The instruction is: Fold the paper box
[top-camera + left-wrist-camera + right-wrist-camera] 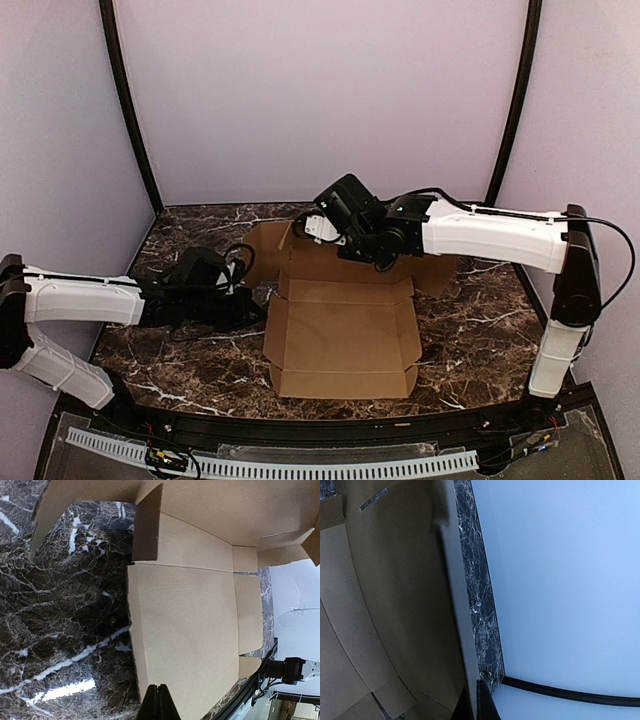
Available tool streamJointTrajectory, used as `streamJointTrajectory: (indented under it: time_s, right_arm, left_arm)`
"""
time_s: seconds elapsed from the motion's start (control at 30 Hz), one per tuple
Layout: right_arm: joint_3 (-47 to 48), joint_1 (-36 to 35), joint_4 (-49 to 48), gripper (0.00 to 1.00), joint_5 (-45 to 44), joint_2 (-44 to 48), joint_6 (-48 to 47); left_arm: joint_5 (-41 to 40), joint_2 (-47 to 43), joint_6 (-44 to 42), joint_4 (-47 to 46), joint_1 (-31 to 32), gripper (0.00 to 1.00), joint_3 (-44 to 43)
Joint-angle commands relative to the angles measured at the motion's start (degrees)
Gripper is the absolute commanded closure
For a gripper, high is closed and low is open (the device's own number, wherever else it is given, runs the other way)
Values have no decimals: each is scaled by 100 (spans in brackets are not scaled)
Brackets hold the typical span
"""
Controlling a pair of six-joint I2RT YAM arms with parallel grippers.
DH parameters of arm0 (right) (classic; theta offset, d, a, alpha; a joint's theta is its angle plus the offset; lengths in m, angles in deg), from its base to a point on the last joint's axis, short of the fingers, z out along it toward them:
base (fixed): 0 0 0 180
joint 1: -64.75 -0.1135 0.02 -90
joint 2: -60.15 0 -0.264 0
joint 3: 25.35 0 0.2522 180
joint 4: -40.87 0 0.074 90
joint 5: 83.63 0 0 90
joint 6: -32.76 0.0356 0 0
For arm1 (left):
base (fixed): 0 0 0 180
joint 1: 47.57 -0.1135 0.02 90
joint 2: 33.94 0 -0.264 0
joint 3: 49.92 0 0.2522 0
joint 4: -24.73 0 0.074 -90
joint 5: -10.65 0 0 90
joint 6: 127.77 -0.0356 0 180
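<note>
Jaws closed, right gripper (474,694) pinching paper box (340,335)

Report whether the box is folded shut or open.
Open, only partly folded. The box has its base flat on the table, low side flaps tilted up, and the rear panel raised; nothing covers the inside.

A: Top view?
B: High at 6 o'clock, looking down over the whole table (190,355); box (340,335) mid-frame.
A: Wrists?
B: Left: low, close, at the box's 9 o'clock, facing 3. Right: tight on its 12 o'clock edge. All share the box.
</note>
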Motion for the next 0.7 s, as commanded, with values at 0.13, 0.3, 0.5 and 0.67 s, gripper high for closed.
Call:
streamJointTrajectory:
  time_s: [0.13,0.3,0.5,0.67]
  right_arm:
    - [-11,-3,183,100,131,176,467]
    - [33,-16,280,100,123,184,538]
    - [60,-45,367,100,114,220,663]
    - [69,-80,419,100,115,227,767]
  left_arm:
    - [-79,571,225,-865,28,99,426]
    - [-10,609,219,-976,23,99,429]
    - [-144,427,129,-753,28,99,375]
    - [-70,511,163,-826,39,99,405]
